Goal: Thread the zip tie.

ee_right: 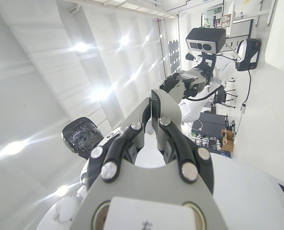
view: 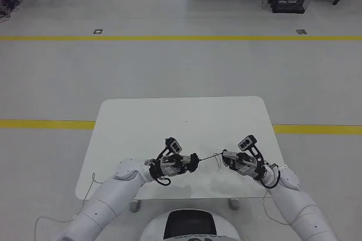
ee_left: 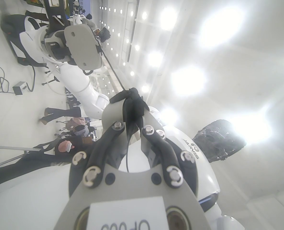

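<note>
Both arms were over the near half of the white table, grippers facing each other tip to tip, just apart. The left gripper had its fingers pressed together, pinching a bunched black section of the zip tie. From there the strap ran straight across the gap to the right gripper. The right's pads were also closed flat against each other, and the strap's far end met them at the tips. The tie was spanning between the two grippers, not lying on the table.
</note>
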Motion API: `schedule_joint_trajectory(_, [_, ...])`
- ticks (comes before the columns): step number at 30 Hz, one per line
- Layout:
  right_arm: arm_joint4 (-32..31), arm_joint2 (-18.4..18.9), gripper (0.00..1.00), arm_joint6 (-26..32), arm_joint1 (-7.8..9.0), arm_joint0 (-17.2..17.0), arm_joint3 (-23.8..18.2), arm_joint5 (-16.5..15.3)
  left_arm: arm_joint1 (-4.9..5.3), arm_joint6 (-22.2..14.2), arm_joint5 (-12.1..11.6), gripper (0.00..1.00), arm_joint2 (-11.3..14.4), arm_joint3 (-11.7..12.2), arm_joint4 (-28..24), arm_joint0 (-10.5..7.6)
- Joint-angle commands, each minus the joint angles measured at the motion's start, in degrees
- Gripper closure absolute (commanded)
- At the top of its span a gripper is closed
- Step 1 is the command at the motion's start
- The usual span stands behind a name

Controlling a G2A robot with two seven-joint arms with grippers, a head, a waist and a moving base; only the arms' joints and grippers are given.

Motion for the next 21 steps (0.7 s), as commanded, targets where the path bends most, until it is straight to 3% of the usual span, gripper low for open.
schedule_joint_trajectory(1, [-0.02, 0.04, 1.00, -0.02, -0.02, 0.07, 0.13, 0.03, 0.00, 0.00, 0.00, 1.00, 0.00, 0.00, 0.00, 0.00])
schedule_joint_trajectory(7, [0.01, 0.69, 1.00, -0.83, -0.03, 0.15, 0.53, 0.03, 0.00, 0.00, 0.00, 1.00, 0.00, 0.00, 0.00, 0.00])
schedule_joint_trajectory(8, [0.18, 0.85, 0.94, -1.04, -0.04, 0.11, 0.53, -0.01, 0.00, 0.00, 0.00, 1.00, 0.00, 0.00, 0.00, 0.00])
schedule_joint_trajectory(10, [1.06, 1.07, 0.63, -1.31, -0.11, -0.05, 0.47, 0.06, 0.00, 0.00, 0.00, 1.00, 0.00, 0.00, 0.00, 0.00])
schedule_joint_trajectory(11, [0.93, 1.08, 0.00, -1.41, -0.12, -0.03, 0.48, 0.15, 0.00, 0.00, 0.00, 1.00, 0.00, 0.00, 0.00, 0.00])
schedule_joint_trajectory(21, [1.63, 1.16, 0.00, -2.34, -0.22, -0.04, 0.46, 0.16, 0.00, 0.00, 0.00, 1.00, 0.00, 0.00, 0.00, 0.00])
